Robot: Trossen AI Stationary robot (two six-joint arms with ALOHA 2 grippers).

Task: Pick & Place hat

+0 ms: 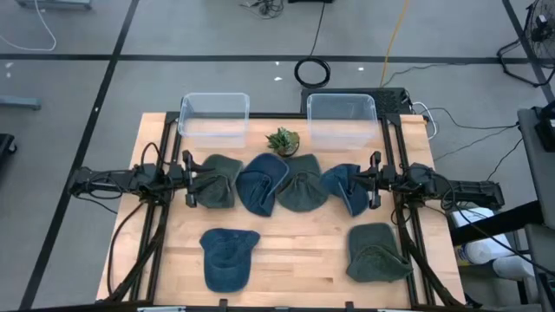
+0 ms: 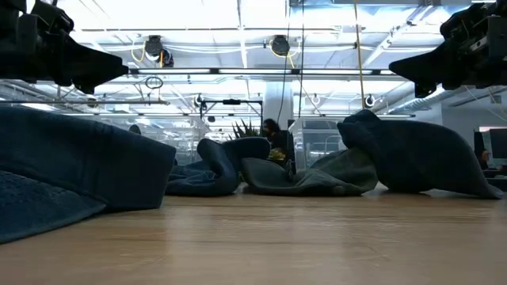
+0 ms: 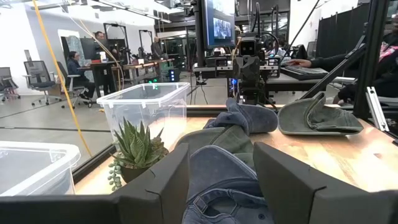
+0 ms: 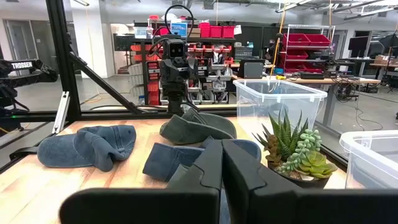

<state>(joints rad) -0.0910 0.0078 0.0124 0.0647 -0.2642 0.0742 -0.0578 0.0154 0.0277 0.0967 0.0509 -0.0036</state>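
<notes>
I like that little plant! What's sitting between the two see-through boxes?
In the high view, only the small potted succulent sits between the left clear bin and the right clear bin, just behind the row of hats.

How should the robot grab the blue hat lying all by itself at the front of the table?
Probably by the brim. The blue hat lies flat and alone on the table, with its brim spread toward the front edge. Coming straight down from above, the fingers could pinch that thin edge more easily than the wide, floppy crown.

My left hand (image 1: 188,180) at 9 o'clock is partly open; my right hand (image 1: 375,181) at 3 o'clock is closed.
</notes>
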